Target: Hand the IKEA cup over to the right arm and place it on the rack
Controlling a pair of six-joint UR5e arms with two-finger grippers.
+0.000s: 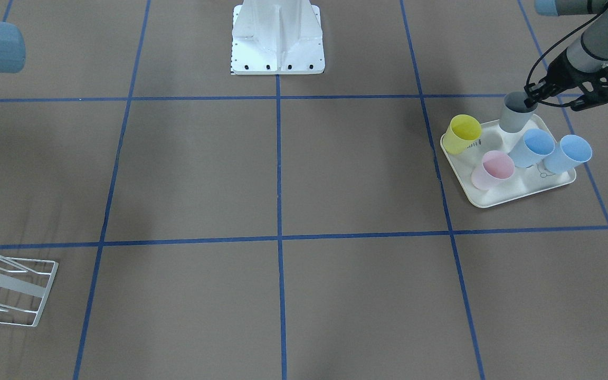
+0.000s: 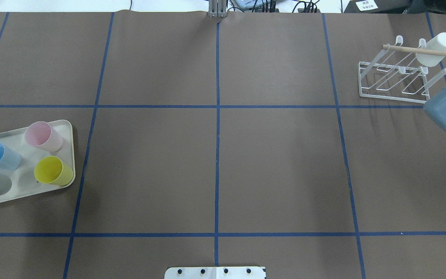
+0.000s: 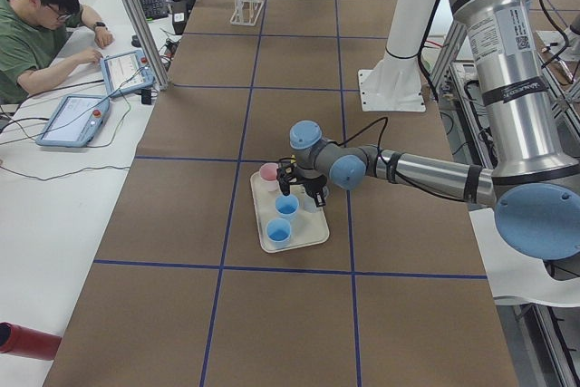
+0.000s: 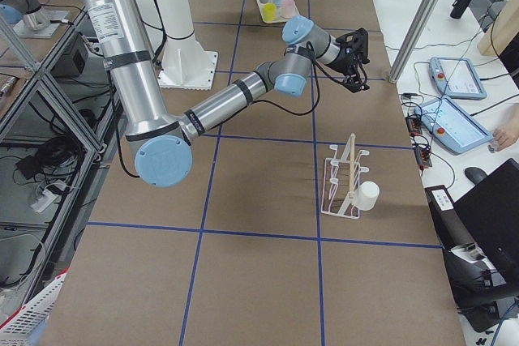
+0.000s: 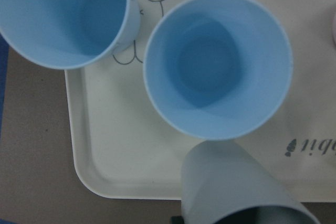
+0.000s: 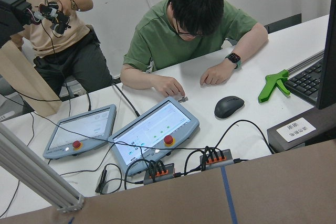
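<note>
A grey cup (image 1: 515, 119) is being lifted just above the far corner of a cream tray (image 1: 494, 198). My left gripper (image 1: 533, 100) reaches down onto it and is shut on its rim, one finger inside and one outside. The left wrist view shows that cup's wall (image 5: 231, 187) close below the camera. The white wire rack (image 2: 395, 83) with its wooden dowel sits far off at the table's other end, with a white cup (image 2: 436, 48) hung on it. My right gripper (image 4: 357, 70) hovers in the air past the rack, pointing toward the operators' desk. I cannot tell whether it is open or shut.
The tray holds a yellow cup (image 1: 464, 133), a pink cup (image 1: 493, 169) and two blue cups (image 1: 533, 146) (image 1: 568, 153). The robot base (image 1: 277, 42) is at the table's middle edge. A person in a green shirt (image 6: 194, 35) sits at the desk beside the table.
</note>
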